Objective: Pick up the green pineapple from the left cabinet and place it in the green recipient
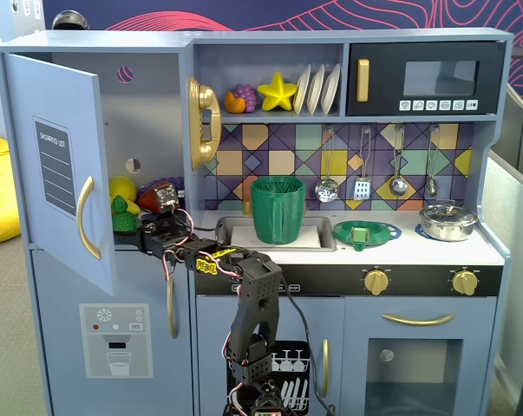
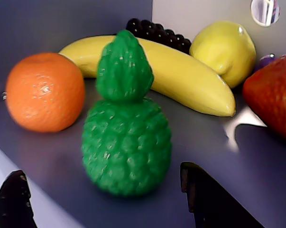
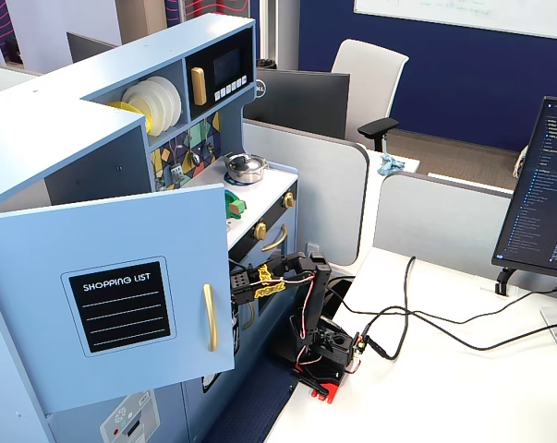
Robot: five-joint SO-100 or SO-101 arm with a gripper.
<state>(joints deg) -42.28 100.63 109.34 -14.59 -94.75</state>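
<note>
The green pineapple (image 2: 126, 147) stands upright on the shelf of the left cabinet (image 1: 148, 121), whose door (image 1: 57, 165) is swung open. In a fixed view the pineapple (image 1: 120, 215) sits at the shelf's front edge. My gripper (image 2: 102, 173) is open, with one black finger (image 2: 12, 202) on each side of the pineapple's base, neither touching it. In a fixed view the gripper (image 1: 138, 230) reaches into the cabinet from the right. The green recipient (image 1: 277, 211) stands upright in the sink. In the other fixed view the door (image 3: 112, 295) hides the pineapple and the fingertips.
An orange (image 2: 44, 90), a banana (image 2: 180, 71), a lemon (image 2: 223, 52), a strawberry (image 2: 273, 95) and dark grapes (image 2: 157, 33) crowd the shelf behind the pineapple. A flat green strainer (image 1: 365, 232) and a pot (image 1: 447, 221) sit on the counter.
</note>
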